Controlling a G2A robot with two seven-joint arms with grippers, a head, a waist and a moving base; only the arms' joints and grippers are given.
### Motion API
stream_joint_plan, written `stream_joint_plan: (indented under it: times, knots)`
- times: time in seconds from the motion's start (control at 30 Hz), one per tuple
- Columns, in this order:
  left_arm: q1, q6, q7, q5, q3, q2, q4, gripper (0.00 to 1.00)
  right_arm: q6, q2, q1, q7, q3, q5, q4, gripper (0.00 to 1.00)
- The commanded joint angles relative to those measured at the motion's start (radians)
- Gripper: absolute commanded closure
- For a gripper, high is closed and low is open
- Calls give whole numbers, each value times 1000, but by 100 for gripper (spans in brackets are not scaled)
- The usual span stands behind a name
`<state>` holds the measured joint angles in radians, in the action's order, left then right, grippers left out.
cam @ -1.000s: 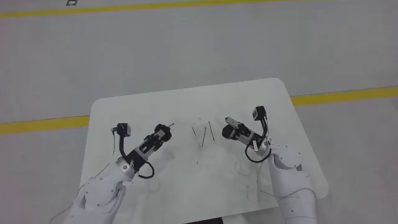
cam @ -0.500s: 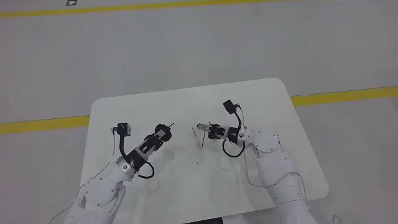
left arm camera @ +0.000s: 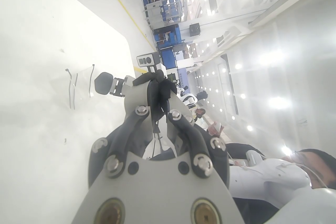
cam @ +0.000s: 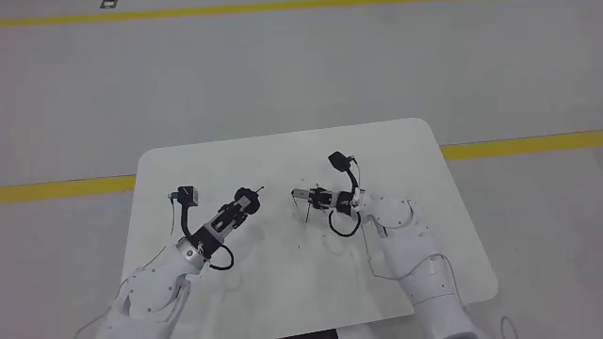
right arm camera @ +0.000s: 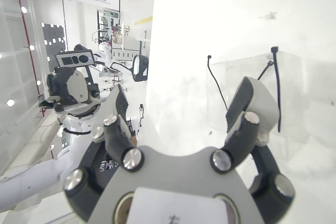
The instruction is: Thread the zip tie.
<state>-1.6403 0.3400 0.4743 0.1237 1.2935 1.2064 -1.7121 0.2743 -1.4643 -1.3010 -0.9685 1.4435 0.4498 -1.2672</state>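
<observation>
Three black zip ties (right arm camera: 276, 83) lie side by side on a clear plastic block (right arm camera: 288, 104) in the middle of the white table (cam: 283, 151). From the left wrist view the zip ties (left arm camera: 73, 88) sit well ahead of my left gripper. My right gripper (right arm camera: 181, 99) is open, low over the near side of the block, with one fingertip (right arm camera: 242, 96) above its corner; from above, the right gripper (cam: 303, 194) hovers at the ties (cam: 307, 210). My left gripper (cam: 249, 199) rests to their left, its pads (left arm camera: 157, 86) pressed shut. I cannot make out anything between them.
The table's rounded far corner (left arm camera: 123, 36) and right edge (cam: 462, 207) border open floor with yellow lines (cam: 301, 4). A small dark speck (cam: 300, 243) lies on the tabletop nearer the robot than the ties.
My right arm swung from the right side of the table leftward to the zip ties, gripper open. The left arm kept still.
</observation>
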Motion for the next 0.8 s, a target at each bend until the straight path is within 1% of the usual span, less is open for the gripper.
stream_joint_plan:
  times: [0.0,0.1,0.13,0.17,0.2,0.23,0.33,0.43,0.47,0.6,0.63,0.77]
  knots:
    - [0,0,0,0,0,0,0,100,6,1,15,8,-15,4,25,0]
    - [0,0,0,0,0,0,0,100,15,4,35,24,-33,3,60,0]
    - [0,0,0,0,0,0,0,100,20,5,40,27,-39,0,69,5]
    - [0,0,0,0,0,0,0,100,25,6,47,29,-44,-4,79,13]
    - [0,0,0,0,0,0,0,100,29,7,51,32,-49,-6,85,28]
    - [0,0,0,0,0,0,0,100,32,8,55,33,-54,-7,91,34]
    - [0,0,0,0,0,0,0,100,31,13,66,40,-68,7,106,50]
    - [0,0,0,0,0,0,0,100,26,18,71,56,-77,24,108,57]
    - [0,0,0,0,0,0,0,100,19,20,70,67,-79,41,104,62]
    - [0,0,0,0,0,0,0,100,6,27,63,76,-93,66,91,65]
    - [0,0,0,0,0,0,0,100,5,29,62,75,-98,67,90,64]
    - [0,0,0,0,0,0,0,100,-3,33,67,73,-116,75,101,66]
